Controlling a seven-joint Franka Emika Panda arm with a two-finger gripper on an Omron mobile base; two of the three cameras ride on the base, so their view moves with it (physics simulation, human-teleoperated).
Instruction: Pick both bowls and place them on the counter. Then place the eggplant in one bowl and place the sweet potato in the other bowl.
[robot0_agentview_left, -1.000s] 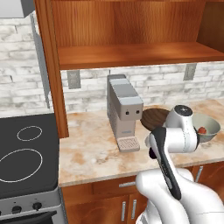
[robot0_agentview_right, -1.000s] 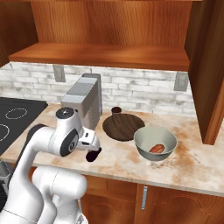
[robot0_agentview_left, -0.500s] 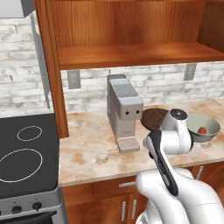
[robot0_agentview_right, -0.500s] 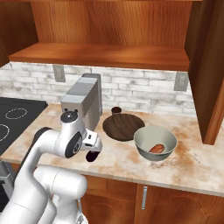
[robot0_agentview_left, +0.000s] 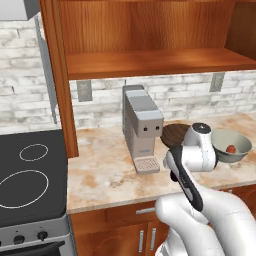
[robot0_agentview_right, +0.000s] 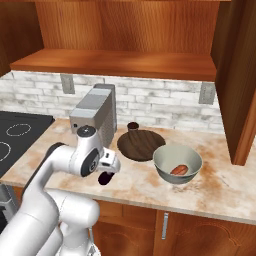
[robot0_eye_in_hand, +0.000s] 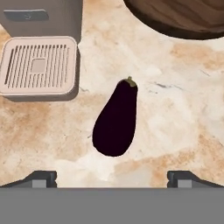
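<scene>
The eggplant (robot0_eye_in_hand: 116, 124), a glossy purple-black oval, lies on the marbled counter (robot0_eye_in_hand: 175, 109) just ahead of my gripper (robot0_eye_in_hand: 113, 178). The gripper is open, its two fingertips wide apart on either side, touching nothing. In the right base view the hand (robot0_agentview_right: 107, 162) hangs over the eggplant (robot0_agentview_right: 103, 179) near the counter's front. The shallow dark wooden bowl (robot0_agentview_right: 141, 145) sits empty on the counter behind it. To its right stands the grey-green bowl (robot0_agentview_right: 177, 164) with the sweet potato (robot0_agentview_right: 179, 169) inside. From the left base view I see both bowls (robot0_agentview_left: 176, 134) (robot0_agentview_left: 231, 145) beyond the arm.
A grey coffee machine (robot0_agentview_left: 142, 127) stands against the brick wall; its drip tray (robot0_eye_in_hand: 38, 65) is close to the eggplant's left. A small dark cup (robot0_agentview_right: 133, 126) sits behind the wooden bowl. The black stovetop (robot0_agentview_left: 30, 175) lies far left, a wooden shelf (robot0_agentview_left: 150, 62) overhead.
The hand has swung a little to the left and down over the eggplant. The fingers have stayed wide open. Bowls, sweet potato and eggplant have not moved.
</scene>
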